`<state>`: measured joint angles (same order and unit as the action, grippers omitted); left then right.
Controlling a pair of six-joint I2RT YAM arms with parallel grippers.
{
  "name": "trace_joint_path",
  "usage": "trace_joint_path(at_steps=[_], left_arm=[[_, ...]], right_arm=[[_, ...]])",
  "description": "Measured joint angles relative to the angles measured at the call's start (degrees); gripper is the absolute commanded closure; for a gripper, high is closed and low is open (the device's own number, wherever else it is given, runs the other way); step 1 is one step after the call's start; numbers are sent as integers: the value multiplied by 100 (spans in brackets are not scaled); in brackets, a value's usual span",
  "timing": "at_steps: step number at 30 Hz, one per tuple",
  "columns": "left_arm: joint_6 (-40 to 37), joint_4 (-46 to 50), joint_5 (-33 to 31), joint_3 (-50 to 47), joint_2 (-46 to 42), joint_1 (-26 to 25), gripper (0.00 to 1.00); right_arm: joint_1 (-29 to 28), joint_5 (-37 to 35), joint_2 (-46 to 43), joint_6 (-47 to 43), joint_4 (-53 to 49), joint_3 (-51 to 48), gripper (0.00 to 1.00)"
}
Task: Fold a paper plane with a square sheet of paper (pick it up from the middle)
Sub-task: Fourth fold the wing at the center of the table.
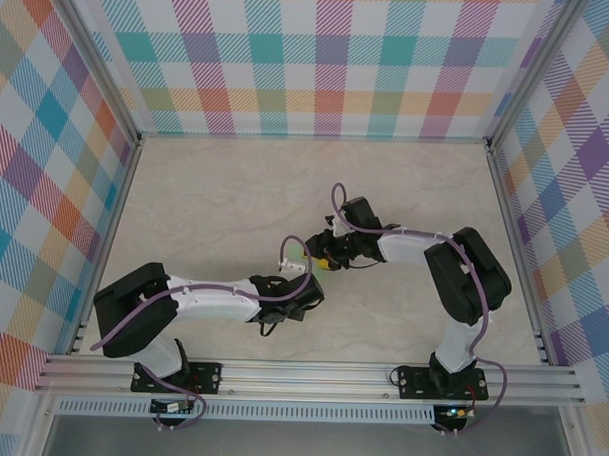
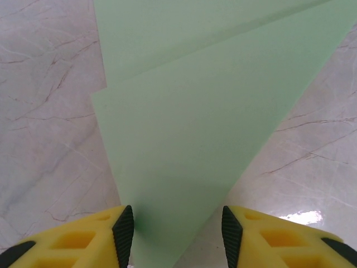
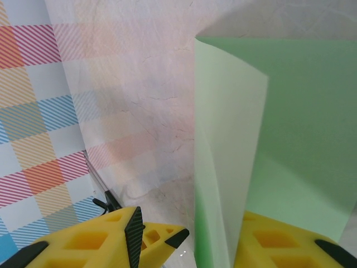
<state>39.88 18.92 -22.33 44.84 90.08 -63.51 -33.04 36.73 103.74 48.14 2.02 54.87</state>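
Observation:
The square sheet of paper [image 2: 201, 111] is pale green and partly folded, and it lies on the marble table. Its pointed corner runs down between the fingers of my left gripper [image 2: 177, 234]. Those jaws stand apart with a gap on the right side. In the right wrist view a flap of the paper [image 3: 228, 139] stands upright between the fingers of my right gripper [image 3: 189, 240]. The flap leans at the right finger [image 3: 279, 245], well clear of the left pad [image 3: 134, 234]. From above, both grippers meet over the paper [image 1: 298, 252] at the table's middle.
The tip of my left gripper's finger [image 3: 170, 237] pokes in beside my right gripper's left finger. Checked walls [image 1: 330, 59] and aluminium rails [image 1: 309, 373] close the marble table in on every side.

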Motion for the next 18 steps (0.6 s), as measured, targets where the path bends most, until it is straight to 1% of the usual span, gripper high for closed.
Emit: trace_joint_path(at_steps=[4,7,18], left_arm=[[20,-59,-39,0,9,-22,64],[63,-125,-79,-2,9,-26,65],[125,-127,-138,-7,9,-59,72]], right_arm=[[0,0,22,0,-2,0,58],[0,-2,37,0,-4,0,58],[0,-2,39,-2,-72,0,58]])
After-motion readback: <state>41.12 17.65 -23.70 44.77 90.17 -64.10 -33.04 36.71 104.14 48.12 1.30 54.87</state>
